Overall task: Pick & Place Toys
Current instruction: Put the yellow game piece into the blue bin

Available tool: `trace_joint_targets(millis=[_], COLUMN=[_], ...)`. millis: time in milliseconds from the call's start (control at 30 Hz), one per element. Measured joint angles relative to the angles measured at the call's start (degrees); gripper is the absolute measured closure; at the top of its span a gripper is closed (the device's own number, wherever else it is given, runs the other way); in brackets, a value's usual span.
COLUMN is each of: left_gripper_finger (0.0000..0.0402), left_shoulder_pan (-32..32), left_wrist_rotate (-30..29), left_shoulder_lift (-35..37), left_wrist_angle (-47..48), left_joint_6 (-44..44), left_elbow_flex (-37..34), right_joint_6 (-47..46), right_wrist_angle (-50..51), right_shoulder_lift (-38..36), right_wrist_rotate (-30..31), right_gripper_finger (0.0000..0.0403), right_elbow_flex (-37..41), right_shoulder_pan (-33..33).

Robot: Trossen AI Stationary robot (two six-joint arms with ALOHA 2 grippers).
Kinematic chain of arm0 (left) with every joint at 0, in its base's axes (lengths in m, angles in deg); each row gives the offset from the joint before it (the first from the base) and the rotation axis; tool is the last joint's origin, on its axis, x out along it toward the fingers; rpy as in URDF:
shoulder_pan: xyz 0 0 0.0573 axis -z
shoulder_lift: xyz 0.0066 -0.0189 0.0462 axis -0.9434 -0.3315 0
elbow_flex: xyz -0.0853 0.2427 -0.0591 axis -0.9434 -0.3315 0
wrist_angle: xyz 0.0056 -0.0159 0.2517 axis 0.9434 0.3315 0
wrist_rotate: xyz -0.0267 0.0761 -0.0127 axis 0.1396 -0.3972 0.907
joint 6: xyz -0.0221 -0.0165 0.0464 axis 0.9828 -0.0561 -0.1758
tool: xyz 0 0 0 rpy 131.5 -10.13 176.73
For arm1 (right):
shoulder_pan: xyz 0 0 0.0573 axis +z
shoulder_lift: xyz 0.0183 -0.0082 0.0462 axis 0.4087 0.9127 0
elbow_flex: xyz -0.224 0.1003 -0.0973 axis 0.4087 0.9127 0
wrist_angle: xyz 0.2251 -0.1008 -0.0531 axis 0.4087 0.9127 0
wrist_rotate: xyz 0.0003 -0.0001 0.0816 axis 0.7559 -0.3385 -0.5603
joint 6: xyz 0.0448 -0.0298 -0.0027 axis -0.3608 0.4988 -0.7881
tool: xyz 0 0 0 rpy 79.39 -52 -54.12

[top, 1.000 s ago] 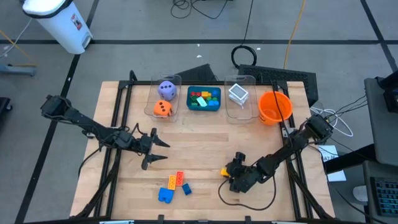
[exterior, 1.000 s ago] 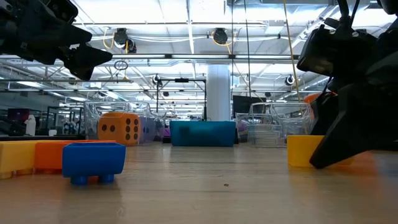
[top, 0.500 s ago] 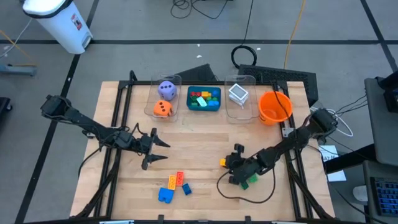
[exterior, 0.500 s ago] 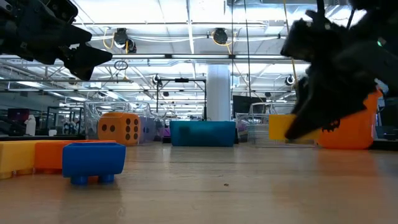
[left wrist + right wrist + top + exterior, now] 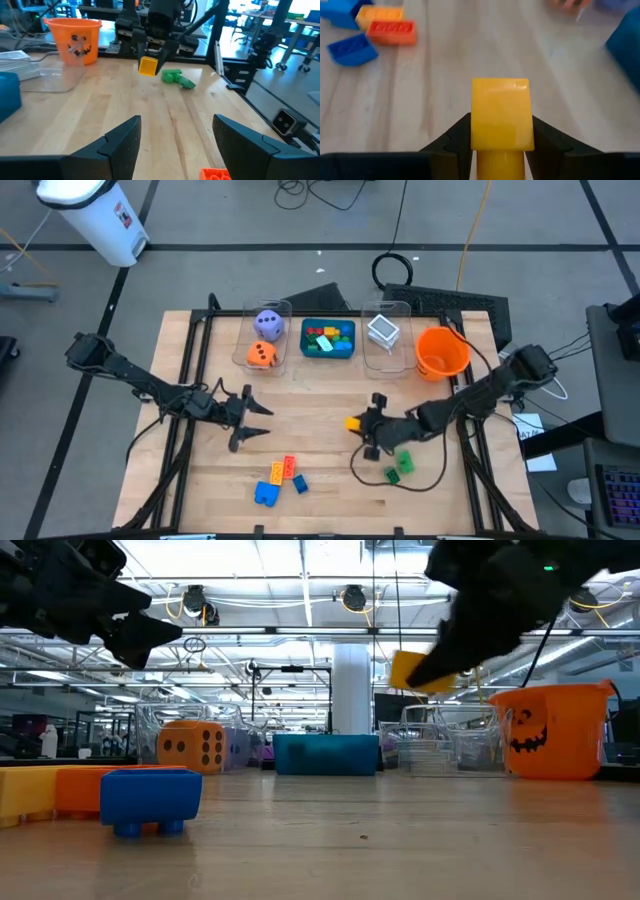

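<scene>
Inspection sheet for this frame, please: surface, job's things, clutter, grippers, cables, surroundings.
Surface: wooden table, bare in the middle.
Job's things: yellow brick held off the table; two green bricks lying near the right arm; blue, orange and yellow bricks grouped at the front; purple die and orange die in a clear bin; more bricks in the teal tray.
Clutter: orange pumpkin bucket.
Grippers: right gripper shut on the yellow brick; left gripper open, empty, above the table's left half.
Cables: black cable looped beside the green bricks.
Surroundings: white bin on the floor.
</scene>
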Motion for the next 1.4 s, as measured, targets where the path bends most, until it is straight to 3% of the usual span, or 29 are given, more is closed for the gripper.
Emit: trace_joint_targets(millis=[133,400,733,1067,1400], left_gripper_finger=[0.0149,0.0149,0.0149,0.0149,0.0149], left_shoulder_pan=[0.0,0.0,-0.01,-1.33,-1.9], left_wrist_rotate=[-1.48,-1.5,-2.19,-3.4,-2.88], left_shoulder_lift=[0.0,0.0,0.0,0.0,0.0], left_wrist_angle=[-0.07,-0.09,-0.08,-0.09,0.52], left_joint_6=[-0.02,-0.93,-2.83,-2.99,-2.84], left_elbow_flex=[0.0,0.01,0.01,0.0,0.01], right_joint_6=[5.83,13.8,17.68,22.17,21.95], right_wrist_angle=[-7.32,-16.11,-7.02,0.39,3.04], right_shoulder_lift=[-0.13,-0.14,2.12,11.74,20.68], right_wrist_rotate=[-1.54,-14.53,-26.12,-27.55,-27.57], right_gripper_finger=[0.0272,0.0272,0.0272,0.0272,0.0272], right_elbow_flex=[0.0,-0.13,-11.38,-22.82,-24.14], right_shoulder_pan=[-5.56,-20.87,-39.11,-44.96,-48.47])
